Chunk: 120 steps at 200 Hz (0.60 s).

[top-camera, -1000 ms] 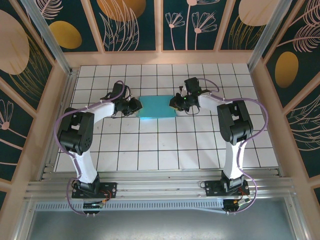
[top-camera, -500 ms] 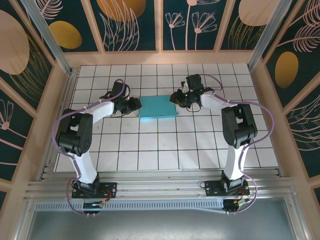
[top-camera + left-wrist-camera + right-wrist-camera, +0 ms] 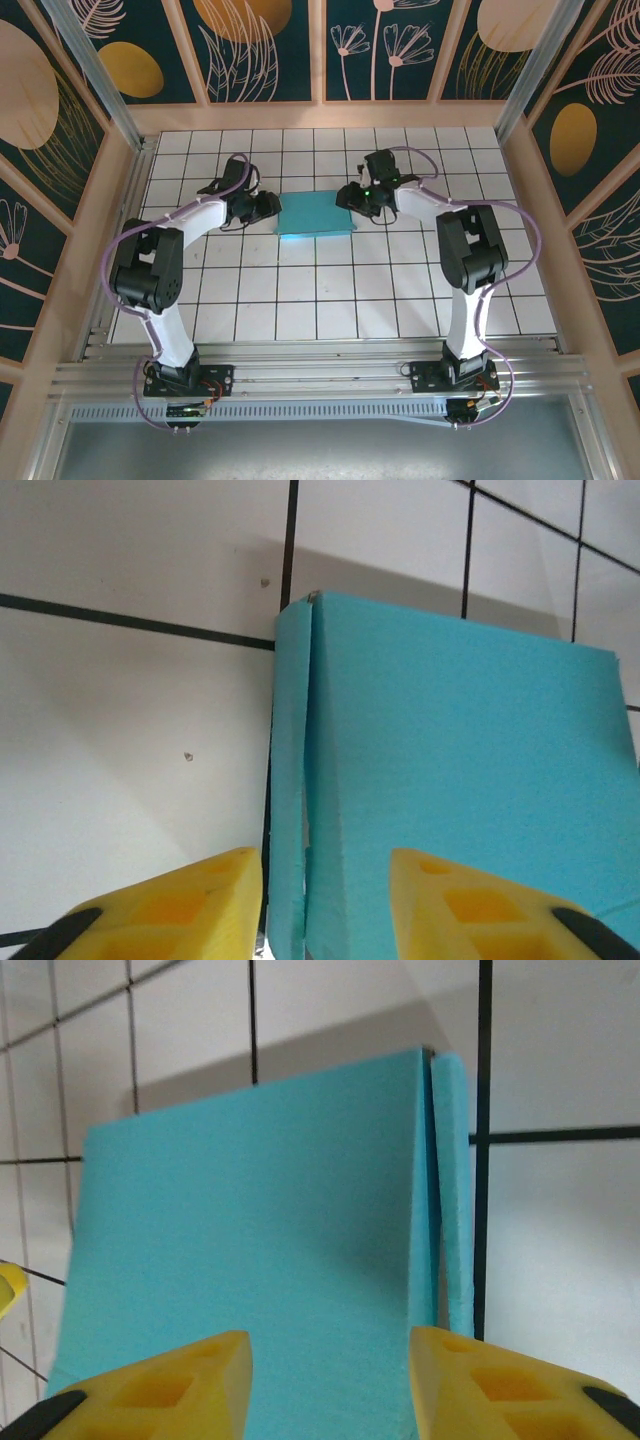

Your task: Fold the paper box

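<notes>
Overhead view: the paper box (image 3: 316, 213) lies flat on the white tiled desk (image 3: 300, 300), teal side up, folded into a rectangle, in the far half of the desk between the two arms. The left hand (image 3: 270, 207) sits just beside the box's left end. The right hand (image 3: 347, 196) sits at the far right corner. At this range I cannot tell from this view how far apart the fingers of either hand are, or whether they touch the box.

Left wrist view: the left hand (image 3: 325, 910) has its yellow fingers (image 3: 200, 900) spread apart, with nothing clamped between them. One finger is over bare desk, the other over the teal box (image 3: 460, 770). A narrow flap (image 3: 288, 780) runs along the box's edge between them, parted from the main panel by a thin slit. The overhead view does not resolve this slit.

Right wrist view: the right hand (image 3: 330, 1380) also has its fingers (image 3: 500, 1380) apart and grips nothing. One finger is over the box (image 3: 250, 1230), the other mostly over bare desk. A narrow flap (image 3: 452, 1190) stands slightly off the panel on the right. I cannot tell whether it is the flap seen from the left wrist.
</notes>
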Tool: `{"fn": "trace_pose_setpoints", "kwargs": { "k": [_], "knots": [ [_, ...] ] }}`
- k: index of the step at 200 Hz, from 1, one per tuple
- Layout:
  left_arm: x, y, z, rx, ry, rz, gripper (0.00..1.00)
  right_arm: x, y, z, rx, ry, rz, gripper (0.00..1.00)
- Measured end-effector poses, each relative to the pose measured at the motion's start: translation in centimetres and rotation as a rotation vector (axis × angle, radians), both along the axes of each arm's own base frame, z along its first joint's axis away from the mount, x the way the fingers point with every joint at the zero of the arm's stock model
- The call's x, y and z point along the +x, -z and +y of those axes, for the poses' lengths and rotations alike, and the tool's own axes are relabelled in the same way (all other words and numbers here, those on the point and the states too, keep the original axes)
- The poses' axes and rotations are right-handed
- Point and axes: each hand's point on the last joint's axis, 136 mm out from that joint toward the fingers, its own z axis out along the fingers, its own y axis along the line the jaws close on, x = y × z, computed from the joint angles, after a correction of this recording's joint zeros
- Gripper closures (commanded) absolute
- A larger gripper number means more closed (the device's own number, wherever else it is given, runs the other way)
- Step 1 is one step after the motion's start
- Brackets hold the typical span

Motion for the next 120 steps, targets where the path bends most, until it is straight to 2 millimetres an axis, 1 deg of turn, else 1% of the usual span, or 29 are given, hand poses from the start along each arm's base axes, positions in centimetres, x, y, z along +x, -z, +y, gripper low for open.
{"fn": "trace_pose_setpoints", "kwargs": {
  "k": [17, 24, 45, 53, 88, 120],
  "knots": [
    [-0.2, 1.2, -0.2, -0.003, 0.012, 0.024, 0.68, -0.3, 1.3, 0.2, -0.024, -0.004, 0.017, 0.59],
    [-0.4, 1.8, -0.4, -0.011, 0.020, 0.036, 0.71, -0.3, 1.8, 0.1, -0.032, -0.004, 0.023, 0.61],
    [-1.0, 3.8, -1.2, -0.027, 0.045, 0.075, 0.79, -0.2, 2.1, -0.1, -0.041, 0.003, 0.011, 0.64],
    [-0.9, 3.9, -1.5, -0.037, 0.054, 0.068, 0.81, -0.2, 2.2, -0.1, -0.042, 0.005, 0.008, 0.65],
    [-0.8, 3.8, -1.5, -0.037, 0.054, 0.059, 0.80, 0.0, 2.1, -0.2, -0.041, 0.009, -0.007, 0.65],
    [-0.7, 3.8, -1.4, -0.021, 0.056, 0.049, 0.72, 0.0, 1.7, -0.2, -0.042, 0.009, -0.016, 0.56]
  ]
}}
